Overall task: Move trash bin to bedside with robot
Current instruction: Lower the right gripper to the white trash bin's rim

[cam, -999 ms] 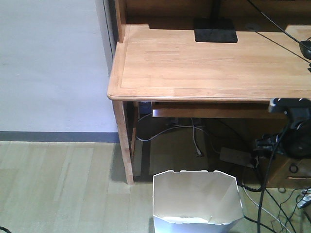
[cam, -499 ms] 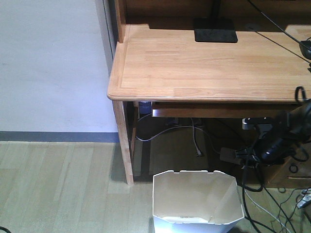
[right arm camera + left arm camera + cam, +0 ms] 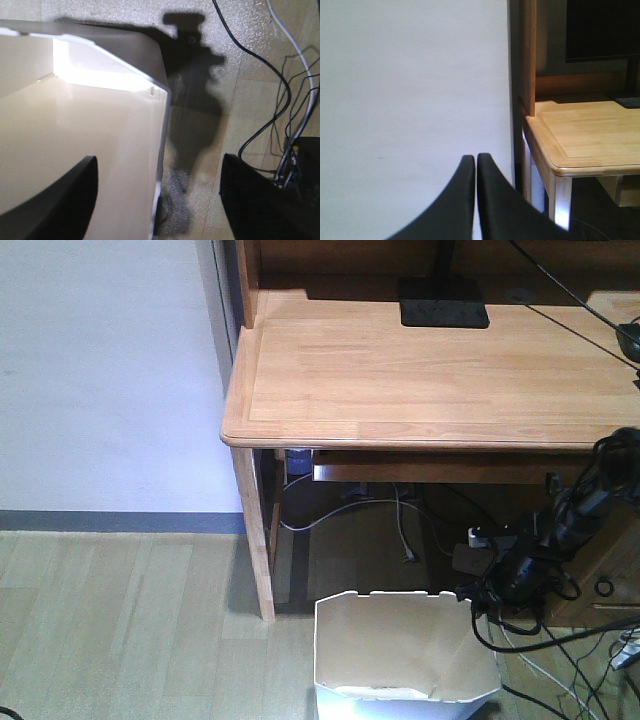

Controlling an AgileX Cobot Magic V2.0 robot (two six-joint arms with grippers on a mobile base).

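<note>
The white trash bin [image 3: 400, 650] stands on the floor in front of the desk, cut off by the bottom edge of the front view. My right arm [image 3: 560, 525] reaches down to the bin's right rear rim, with the right gripper [image 3: 483, 595] just over it. In the right wrist view the right gripper [image 3: 159, 197] is open and still above the bin's wall [image 3: 75, 125], whose edge shows between the fingers. My left gripper [image 3: 476, 167] is shut and empty, facing a white wall. The bed is out of view.
A light wooden desk [image 3: 430, 370] with a black monitor base [image 3: 443, 302] stands behind the bin, its left leg [image 3: 255, 540] close by. Loose cables [image 3: 560, 660] and a power strip [image 3: 480, 562] lie right of the bin. The wall [image 3: 100, 370] is at the left.
My right arm has swung down and to the left from the right edge of the view to the bin's right rear rim. The bin has not moved.
</note>
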